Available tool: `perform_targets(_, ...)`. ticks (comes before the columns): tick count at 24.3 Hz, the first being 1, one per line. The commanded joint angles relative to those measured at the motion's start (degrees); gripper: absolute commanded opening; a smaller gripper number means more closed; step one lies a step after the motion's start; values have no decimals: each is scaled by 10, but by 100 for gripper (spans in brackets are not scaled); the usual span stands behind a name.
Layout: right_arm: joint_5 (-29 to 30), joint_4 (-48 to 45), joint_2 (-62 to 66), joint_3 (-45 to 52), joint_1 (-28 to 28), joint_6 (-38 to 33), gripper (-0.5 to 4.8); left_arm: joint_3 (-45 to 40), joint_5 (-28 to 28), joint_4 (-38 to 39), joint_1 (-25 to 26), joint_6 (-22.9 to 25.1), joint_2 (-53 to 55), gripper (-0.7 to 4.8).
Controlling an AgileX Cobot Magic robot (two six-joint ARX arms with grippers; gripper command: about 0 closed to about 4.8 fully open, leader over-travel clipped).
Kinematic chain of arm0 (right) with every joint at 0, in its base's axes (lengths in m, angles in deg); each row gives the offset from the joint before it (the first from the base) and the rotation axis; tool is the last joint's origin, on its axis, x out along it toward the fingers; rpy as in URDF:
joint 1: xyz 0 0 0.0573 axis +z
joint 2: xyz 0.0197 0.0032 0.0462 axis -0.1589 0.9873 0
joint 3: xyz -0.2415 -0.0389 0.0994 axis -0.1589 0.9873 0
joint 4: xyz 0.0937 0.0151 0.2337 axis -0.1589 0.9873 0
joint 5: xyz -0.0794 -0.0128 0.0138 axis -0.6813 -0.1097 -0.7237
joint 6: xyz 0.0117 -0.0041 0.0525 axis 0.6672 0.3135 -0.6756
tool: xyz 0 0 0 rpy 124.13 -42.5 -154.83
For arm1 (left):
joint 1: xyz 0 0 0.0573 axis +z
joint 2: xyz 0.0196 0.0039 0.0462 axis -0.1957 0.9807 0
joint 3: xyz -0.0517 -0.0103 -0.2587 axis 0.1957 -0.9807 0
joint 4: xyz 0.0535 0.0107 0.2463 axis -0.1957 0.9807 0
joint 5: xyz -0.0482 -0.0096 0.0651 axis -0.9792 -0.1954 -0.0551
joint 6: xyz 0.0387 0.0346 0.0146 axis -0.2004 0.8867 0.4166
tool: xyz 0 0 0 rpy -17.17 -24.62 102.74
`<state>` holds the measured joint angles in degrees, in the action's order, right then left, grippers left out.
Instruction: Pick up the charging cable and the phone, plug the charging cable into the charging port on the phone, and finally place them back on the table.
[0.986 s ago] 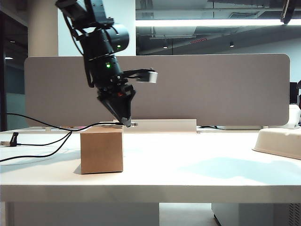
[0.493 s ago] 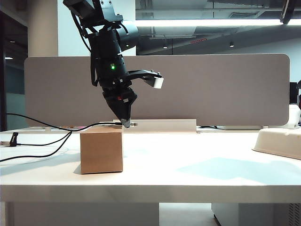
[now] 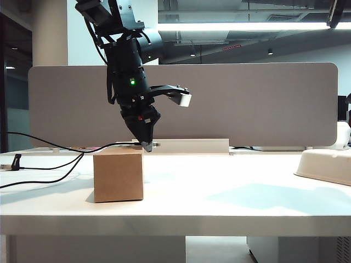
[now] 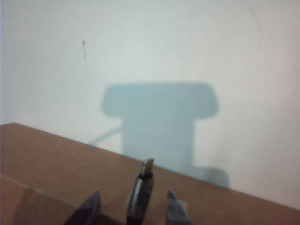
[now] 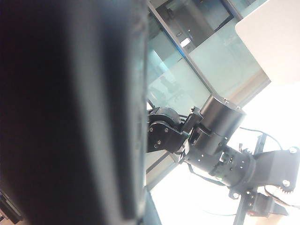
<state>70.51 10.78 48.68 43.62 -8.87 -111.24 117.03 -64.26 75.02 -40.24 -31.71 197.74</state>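
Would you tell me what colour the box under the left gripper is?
Plain cardboard brown; the box shows best in the exterior view, below the left gripper.

Left hand [image 3: 147,146] is pointing down at the top right corner of the cardboard box [image 3: 118,176], tips at the charging cable [image 3: 66,149] plug. Cable is trailing left across the white bench [image 3: 219,197]. White tray [image 3: 326,165] is sitting far right.
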Motion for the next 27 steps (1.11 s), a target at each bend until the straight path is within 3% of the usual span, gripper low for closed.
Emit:
perform_targets(1,-6,-17,-3,-4,1,4,-5,1,-1,-3,-1,2,4,117)
perform_targets(7,-6,-17,-2,-4,1,4,-5,1,-2,-5,-1,2,9,71)
perform_targets(9,-6,-17,-3,-4,1,4,-5,1,-2,-7,-1,2,9,-7)
perform_targets(13,-6,-16,-2,-4,1,4,-5,1,-3,-7,-1,1,8,-6)
perform_targets(16,-6,-17,-3,-4,1,4,-5,2,-25,-7,-1,-27,-5,-6)
perform_targets(19,-21,-17,-2,-4,0,7,-5,2,-111,0,-1,-94,-40,-6)
perform_targets(22,-41,-17,-2,-4,0,19,-5,2,-210,1,-1,-124,-77,-6)
perform_targets(24,-67,-17,-2,-4,0,19,-5,2,-300,-1,-1,-141,-104,-6)
perform_targets(27,-111,-19,-3,-4,0,19,-5,2,-479,-23,-1,-184,-138,-6)
